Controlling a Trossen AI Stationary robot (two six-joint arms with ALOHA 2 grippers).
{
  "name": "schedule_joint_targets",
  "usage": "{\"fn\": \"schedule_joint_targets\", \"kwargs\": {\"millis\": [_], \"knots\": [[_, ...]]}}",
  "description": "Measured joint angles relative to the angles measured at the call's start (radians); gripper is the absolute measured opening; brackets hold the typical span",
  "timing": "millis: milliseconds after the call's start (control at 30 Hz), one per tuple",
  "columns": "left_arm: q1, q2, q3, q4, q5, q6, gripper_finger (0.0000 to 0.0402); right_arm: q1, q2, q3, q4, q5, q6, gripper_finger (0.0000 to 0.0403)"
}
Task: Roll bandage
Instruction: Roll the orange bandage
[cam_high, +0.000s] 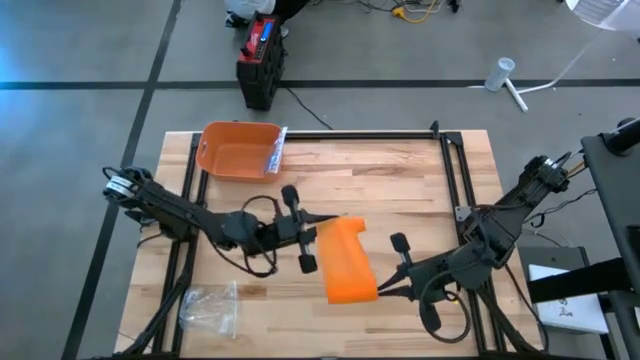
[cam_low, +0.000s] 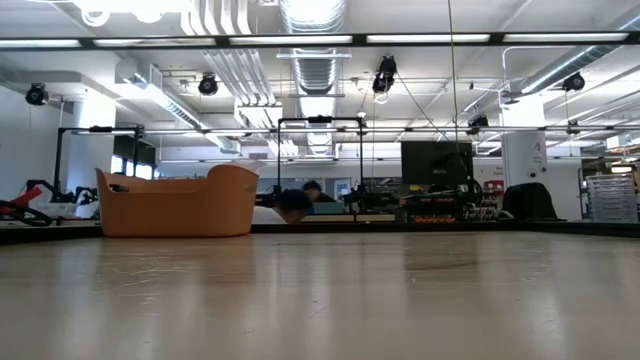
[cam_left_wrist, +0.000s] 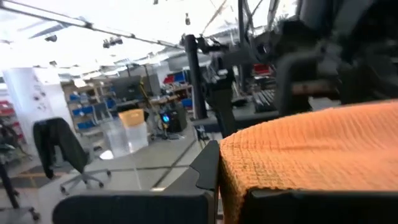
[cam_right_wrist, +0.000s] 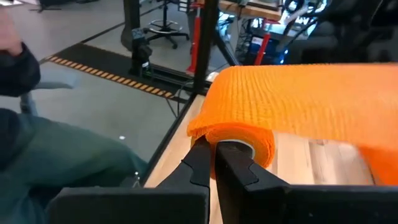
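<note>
You have the orange bandage (cam_high: 345, 262) in the middle of the surface (cam_high: 400, 190). Your right end effector (cam_right_wrist: 211, 152) is clenched on the rolled end, toward the front edge, to turn it. Your left end effector (cam_high: 318, 240) is clenched on the loose far end, which probably keeps the strip tight.

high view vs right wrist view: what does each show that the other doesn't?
High view only: the orange bin at the table's far left, a clear plastic bag near the front edge, the left gripper shut on the bandage's far end. Right wrist only: the rolled end with its core pinched by the right gripper, and a person's sleeve beyond the table. Both: the orange bandage and wooden table.
</note>
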Motion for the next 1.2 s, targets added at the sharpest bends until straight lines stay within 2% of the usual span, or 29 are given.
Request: {"fn": "schedule_joint_targets", "kwargs": {"millis": [500,633,800,967,1200], "knots": [[-0.033,-0.087,0.012,-0.004,-0.015,0.083,0.0,0.0,0.05,0.0,-0.001,-0.03,0.01,0.0],[-0.013,-0.087,0.075,-0.04,-0.008,0.111,0.0,0.0,0.051,0.0,0.0,-0.065,0.01,0.0],[0.006,-0.077,0.174,-0.178,0.003,0.101,0.0,0.003,0.051,0.0,-0.001,-0.074,0.018,0.0],[0.009,-0.076,0.279,-0.276,0.115,0.068,0.0,0.005,0.051,0.0,-0.027,-0.076,0.026,0.0],[0.01,-0.076,0.376,-0.416,0.117,0.023,0.0,0.011,0.052,0.0,-0.032,-0.075,0.033,0.0]]}}
